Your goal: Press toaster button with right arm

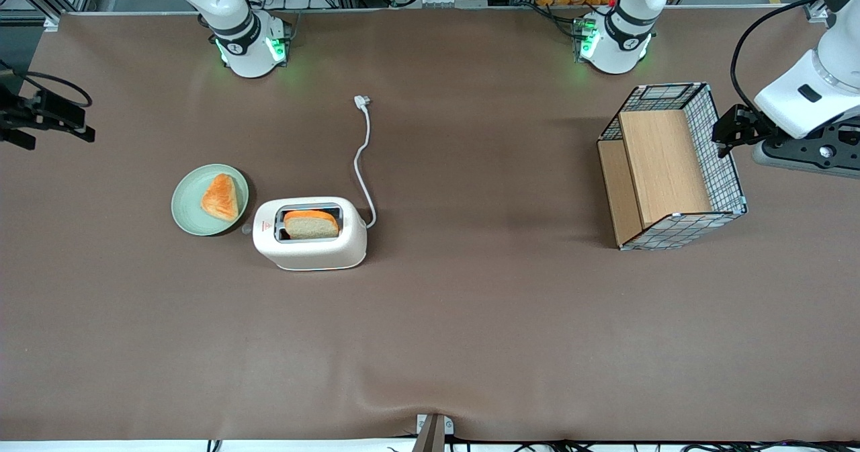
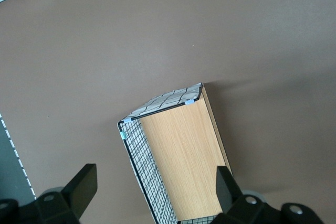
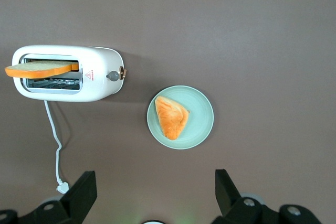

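The cream-white toaster [image 1: 310,242] stands on the brown table with a bread slice [image 1: 310,224] upright in its slot. The toaster button [image 1: 247,228], a tiny grey knob, juts from the narrow end facing the plate. In the right wrist view the toaster [image 3: 97,85], its button [image 3: 112,75] and the bread slice [image 3: 39,68] show from above. The right arm's gripper [image 3: 155,195] is open and empty, high above the table near its own base, well apart from the toaster. It is at the left edge of the front view.
A pale green plate [image 1: 185,213] with an orange pastry [image 1: 220,197] lies beside the button end; it also shows in the right wrist view [image 3: 202,114]. The white cord [image 1: 363,163] runs toward the arm bases. A wire-and-wood basket [image 1: 672,166] stands toward the parked arm's end.
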### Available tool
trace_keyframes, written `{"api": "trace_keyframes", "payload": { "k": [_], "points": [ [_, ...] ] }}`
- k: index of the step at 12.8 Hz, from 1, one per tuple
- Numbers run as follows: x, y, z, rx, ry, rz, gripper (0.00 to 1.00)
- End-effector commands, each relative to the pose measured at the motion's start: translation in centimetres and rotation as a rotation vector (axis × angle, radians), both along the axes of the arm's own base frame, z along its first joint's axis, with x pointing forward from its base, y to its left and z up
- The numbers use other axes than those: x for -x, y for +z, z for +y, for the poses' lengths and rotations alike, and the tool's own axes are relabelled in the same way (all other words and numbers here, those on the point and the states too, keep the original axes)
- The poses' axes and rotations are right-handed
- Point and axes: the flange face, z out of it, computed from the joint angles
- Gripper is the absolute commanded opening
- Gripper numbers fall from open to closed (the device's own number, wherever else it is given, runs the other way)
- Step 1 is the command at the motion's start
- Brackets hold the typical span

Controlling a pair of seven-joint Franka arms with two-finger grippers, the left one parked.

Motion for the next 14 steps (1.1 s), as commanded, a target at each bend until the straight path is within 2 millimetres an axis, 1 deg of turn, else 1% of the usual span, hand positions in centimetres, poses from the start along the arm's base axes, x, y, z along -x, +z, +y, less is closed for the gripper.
{"api": "trace_keyframes", "payload": {
  "k": [1, 3, 11, 14],
  "points": [
    [0.89, 0.71, 0.14, 0.021, -0.005, 0.0, 1.0],
    [1.36, 1.5, 0.07, 0.025, -0.006, -0.013, 1.0],
    [1.13, 1.42, 0.52, 0.028, 0.006, -0.02, 1.0],
    [1.14, 1.42, 0.37, 0.034, 0.004, -0.019, 1.0]
  ]
}}
